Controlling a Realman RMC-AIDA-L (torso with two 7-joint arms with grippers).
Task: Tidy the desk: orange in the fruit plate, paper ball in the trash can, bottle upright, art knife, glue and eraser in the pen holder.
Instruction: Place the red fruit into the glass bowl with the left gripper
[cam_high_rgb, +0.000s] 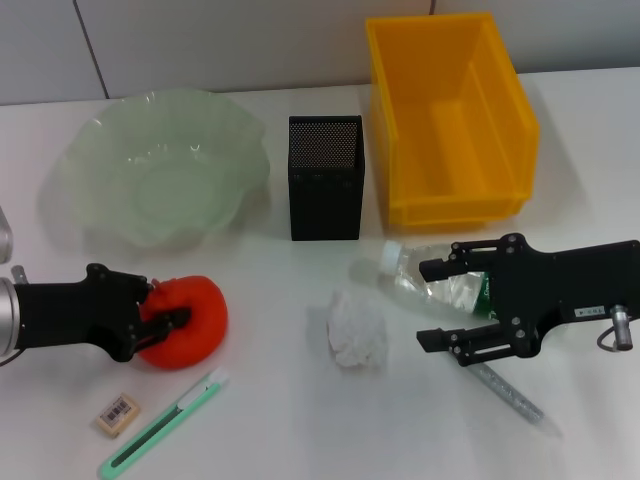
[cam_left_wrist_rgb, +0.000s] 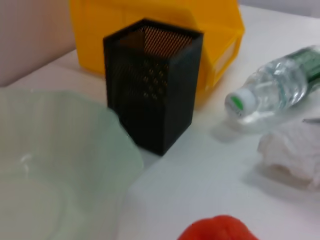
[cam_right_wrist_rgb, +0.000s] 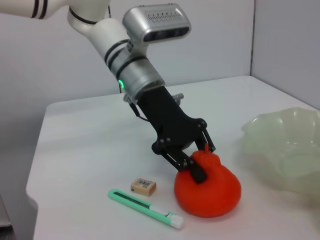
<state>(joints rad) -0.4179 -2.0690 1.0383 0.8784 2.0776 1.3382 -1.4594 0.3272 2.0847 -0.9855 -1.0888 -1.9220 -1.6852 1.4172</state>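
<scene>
White surface (cam_high_rgb: 280, 430) carrying desk clutter, seen from above, with a pale wall along its far edge.

Near the left edge, the left gripper (cam_high_rgb: 165, 320) is closed on an orange (cam_high_rgb: 188, 322); in the right wrist view its fingers (cam_right_wrist_rgb: 196, 169) pinch the top of the fruit, which rests on the surface. Just behind the orange sits a wavy, pale green glass fruit plate (cam_high_rgb: 160, 170), with only a narrow gap between them.

Toward the near edge, left of centre, lie an eraser (cam_high_rgb: 118, 414) with a barcode label, too small to read, and just beside it a mint-green art knife (cam_high_rgb: 165, 423) lying diagonally. Open room lies around both.

At the centre, a crumpled white paper ball (cam_high_rgb: 357, 328) sits alone. Behind it stands a black mesh pen holder (cam_high_rgb: 325, 177), upright, between the fruit plate and a yellow plastic bin (cam_high_rgb: 450, 115) at the far right.

On the right, a clear water bottle (cam_high_rgb: 440, 278) with a white cap and a green label, its writing unreadable, lies on its side in front of the bin. The right gripper (cam_high_rgb: 434, 305) is spread wide, held well above the surface near the bottle, not yet closed. A thin glue stick (cam_high_rgb: 510, 393) lies under that arm, pointing toward the near right corner.
</scene>
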